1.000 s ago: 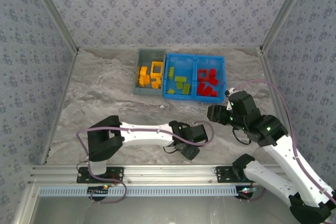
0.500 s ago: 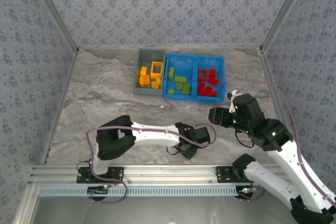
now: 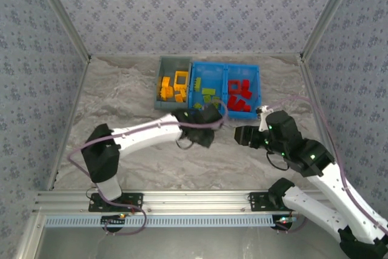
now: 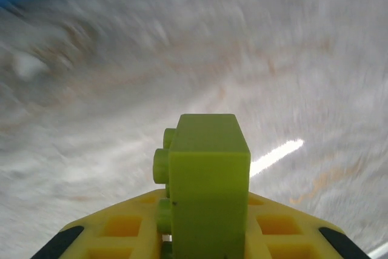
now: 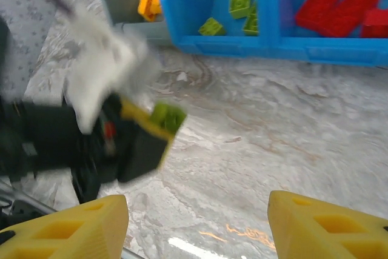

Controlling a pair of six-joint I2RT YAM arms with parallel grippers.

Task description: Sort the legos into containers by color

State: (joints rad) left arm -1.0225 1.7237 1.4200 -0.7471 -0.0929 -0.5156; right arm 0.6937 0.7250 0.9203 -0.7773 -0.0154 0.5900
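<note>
Left jaws are clenched on a green lego, gripped at its lower end, studs poking sideways; light, stiff, slick plastic, so the hold looks fine, though the view's blurry. Right jaws hang apart, empty. Open tabletop ahead, then the blue bin, front wall to clear; greens sit in its left compartment.

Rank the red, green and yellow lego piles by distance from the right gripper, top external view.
From the right gripper:
1. Red legos, in the blue bin's right compartment, directly beyond it.
2. Green legos, in the left compartment, farther left.
3. Yellow legos, in the grey bin, leftmost.
</note>
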